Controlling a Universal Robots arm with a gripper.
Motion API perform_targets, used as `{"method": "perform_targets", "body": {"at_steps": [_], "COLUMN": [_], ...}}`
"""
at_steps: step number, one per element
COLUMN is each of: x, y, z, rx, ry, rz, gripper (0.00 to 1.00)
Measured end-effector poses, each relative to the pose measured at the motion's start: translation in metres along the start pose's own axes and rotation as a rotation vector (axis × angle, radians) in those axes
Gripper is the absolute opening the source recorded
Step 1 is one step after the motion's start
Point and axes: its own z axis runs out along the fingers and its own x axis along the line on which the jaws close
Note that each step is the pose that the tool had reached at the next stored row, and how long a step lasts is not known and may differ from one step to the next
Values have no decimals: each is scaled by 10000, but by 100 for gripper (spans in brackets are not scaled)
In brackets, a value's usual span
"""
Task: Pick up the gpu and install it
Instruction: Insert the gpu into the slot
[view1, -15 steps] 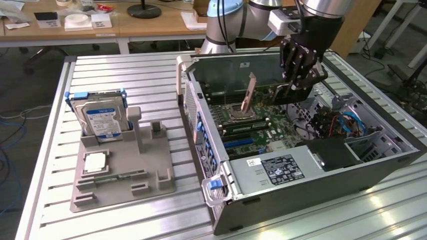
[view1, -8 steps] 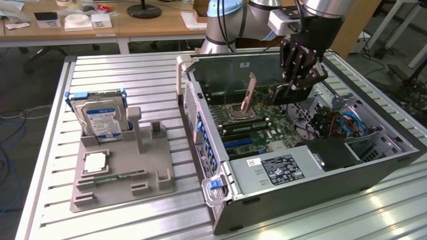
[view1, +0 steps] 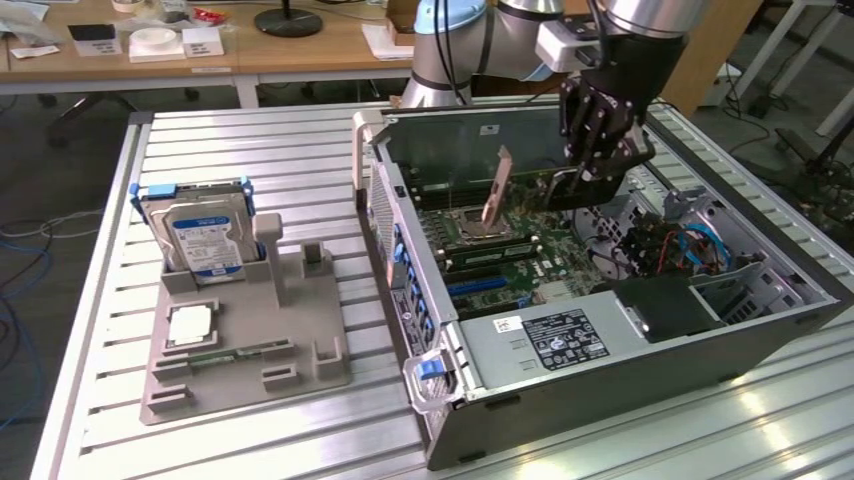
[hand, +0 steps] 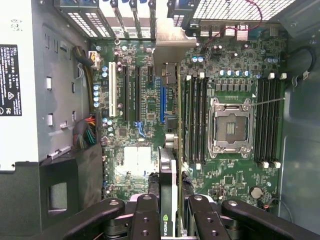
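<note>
My jaws are drawn most of the way in and pinch one gpu (hand: 169, 175) between two dark fingers (hand: 145, 220), one on each flat face. My gripper (view1: 597, 165) hangs over the one open computer case (view1: 747, 340), near its middle. The gpu (view1: 541, 190) stands on edge over the motherboard (hand: 145, 100), thin side up. Its long axis runs from my fingers towards the case's rear wall, and its single metal bracket (view1: 498, 190) is at the end away from me, on the exterior view's left. I cannot tell whether its lower edge touches a slot. Beside it lie one processor socket (hand: 231, 125) and two banks of memory slots (hand: 195, 120), four in each. To the exterior view's left of the case, one grey holder (view1: 254, 360) on the table (view1: 267, 140) carries one hard drive (view1: 200, 240).
</note>
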Motion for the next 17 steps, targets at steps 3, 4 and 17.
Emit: {"method": "perform_targets", "body": {"at_steps": [3, 4, 17], "x": [18, 35, 45], "y": [6, 9, 16], "z": [13, 16, 23], "rx": [7, 12, 29], "ry": [1, 1, -8], "rz": [1, 1, -1], "gripper": [27, 27, 27]}}
